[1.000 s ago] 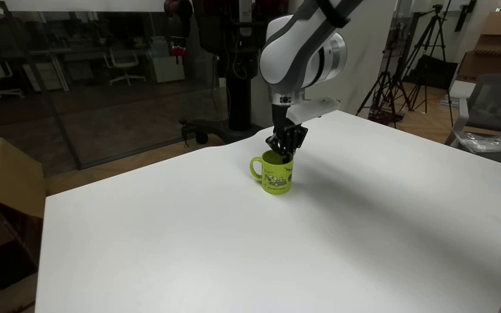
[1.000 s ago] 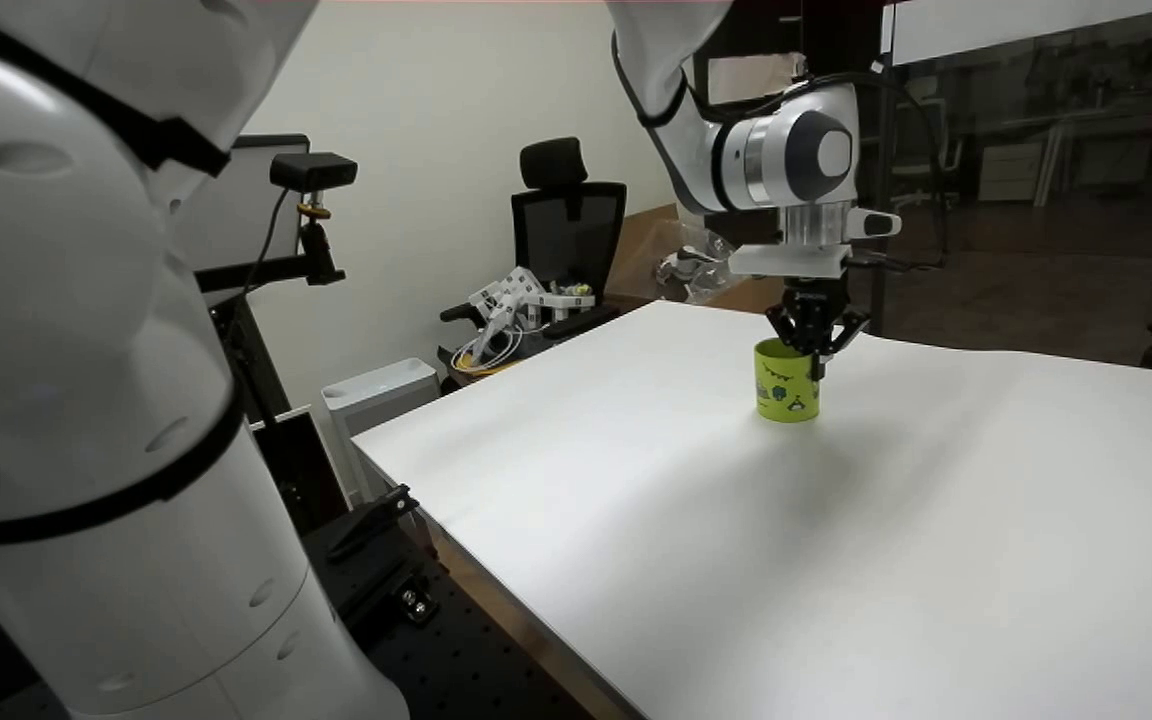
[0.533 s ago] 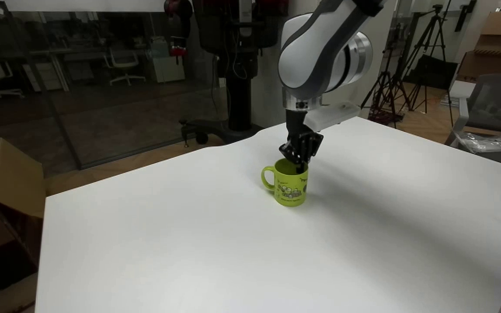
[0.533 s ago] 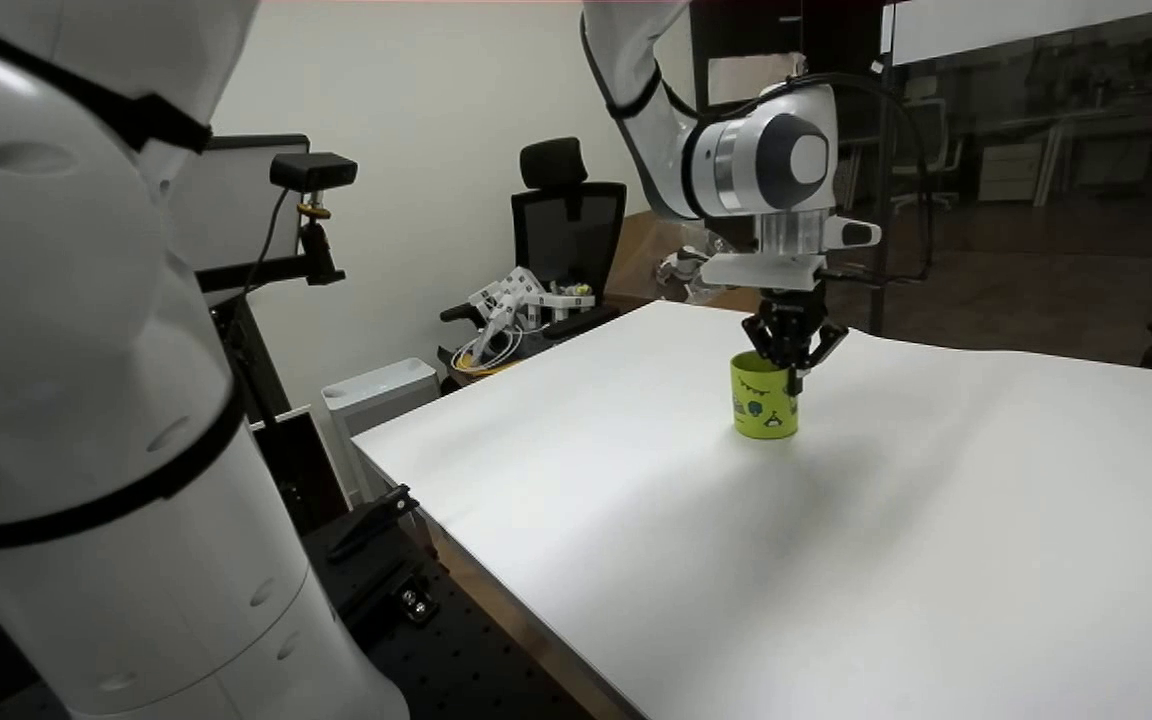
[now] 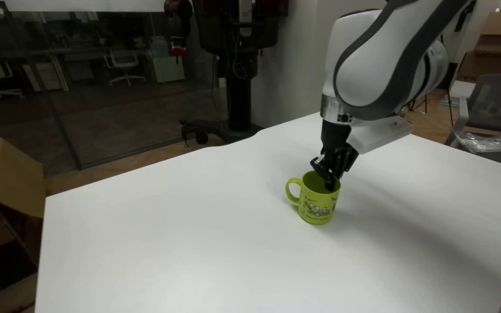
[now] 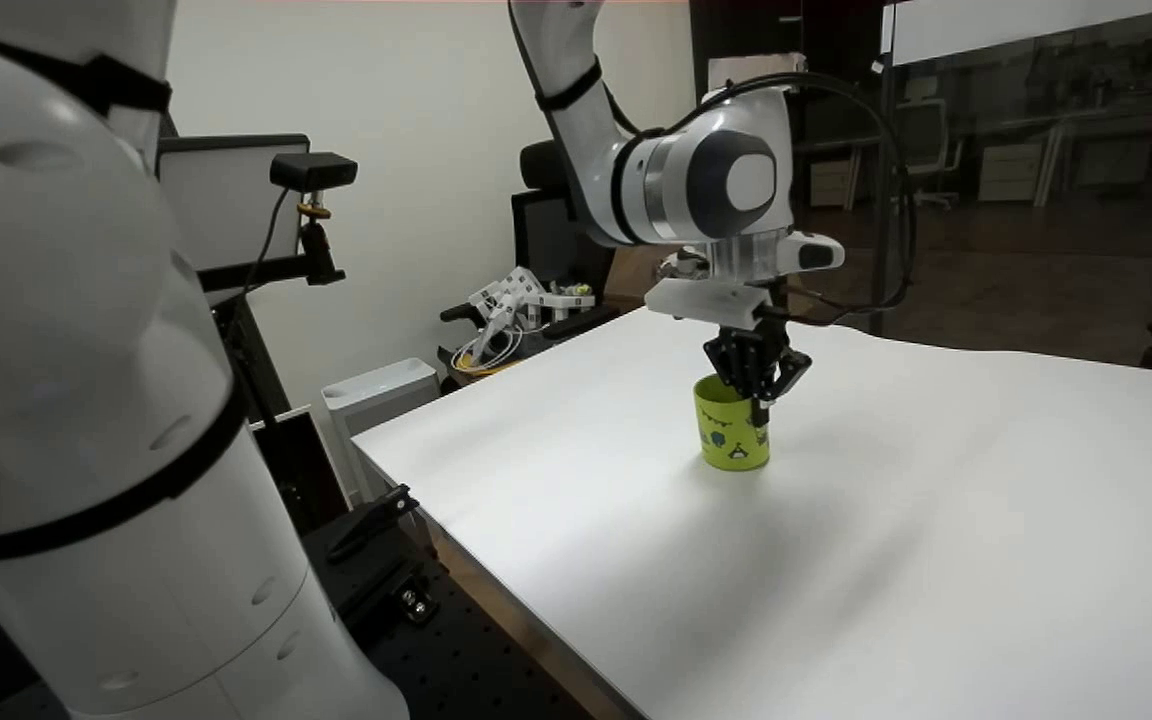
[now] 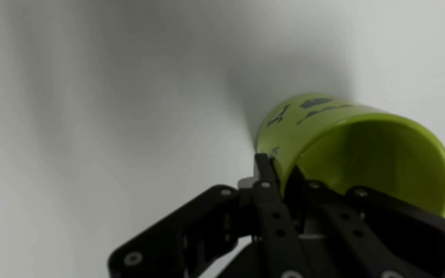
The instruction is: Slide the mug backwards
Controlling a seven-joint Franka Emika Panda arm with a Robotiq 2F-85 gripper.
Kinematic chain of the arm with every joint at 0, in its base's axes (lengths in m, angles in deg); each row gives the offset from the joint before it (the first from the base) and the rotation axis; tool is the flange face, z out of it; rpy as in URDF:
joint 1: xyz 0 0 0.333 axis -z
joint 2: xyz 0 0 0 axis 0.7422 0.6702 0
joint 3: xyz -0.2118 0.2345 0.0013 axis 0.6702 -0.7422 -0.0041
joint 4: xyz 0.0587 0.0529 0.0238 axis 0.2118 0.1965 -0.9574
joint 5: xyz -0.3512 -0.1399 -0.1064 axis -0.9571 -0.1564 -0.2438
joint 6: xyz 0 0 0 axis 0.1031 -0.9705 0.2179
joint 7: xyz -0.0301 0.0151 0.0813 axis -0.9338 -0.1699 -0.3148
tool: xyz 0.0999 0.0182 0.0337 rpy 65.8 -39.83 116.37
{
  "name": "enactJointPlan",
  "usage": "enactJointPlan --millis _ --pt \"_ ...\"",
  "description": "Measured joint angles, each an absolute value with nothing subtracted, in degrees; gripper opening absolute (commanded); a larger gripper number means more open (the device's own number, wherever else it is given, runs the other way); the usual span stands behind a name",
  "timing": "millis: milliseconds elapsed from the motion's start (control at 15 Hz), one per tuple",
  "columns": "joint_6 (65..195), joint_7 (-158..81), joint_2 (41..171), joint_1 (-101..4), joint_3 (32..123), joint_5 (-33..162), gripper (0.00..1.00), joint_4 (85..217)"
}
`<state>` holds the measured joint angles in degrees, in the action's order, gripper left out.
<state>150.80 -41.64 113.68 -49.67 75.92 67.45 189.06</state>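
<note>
The lime-green mug (image 5: 315, 208) stands on the white table in both exterior views (image 6: 724, 430). It looks upright or very slightly tilted. Its loop handle (image 5: 292, 191) points away from my gripper; the handle is hidden in the wrist view. My gripper (image 5: 331, 184) points down at the mug's rim, on the side opposite the handle. In the wrist view, the gripper (image 7: 278, 175) has one finger outside the mug (image 7: 373, 154) and one inside, closed on its wall. The inner fingertip is partly hidden by the mug.
The white table (image 5: 168, 243) carries the mug. Its near-base edge and the arm's base (image 6: 186, 600) show in an exterior view, with a camera on a stand (image 6: 314, 172) and a loaded chair (image 6: 536, 300) beyond. A cardboard box (image 5: 18, 178) is beside the table.
The mug and my gripper have moved together across the table, toward the robot's base side and nearer to both exterior cameras. The hold on the rim looks the same.
</note>
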Motion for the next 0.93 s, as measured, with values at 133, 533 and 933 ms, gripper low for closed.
enactJointPlan --millis 133,533,933 --pt "156.72 -43.5 112.51 -50.51 77.48 66.9 0.03 192.73" --pt "160.63 -44.17 110.86 -49.31 76.8 72.34 0.03 196.86" --pt "157.37 -39.61 110.34 -43.37 70.54 82.49 0.15 197.11"
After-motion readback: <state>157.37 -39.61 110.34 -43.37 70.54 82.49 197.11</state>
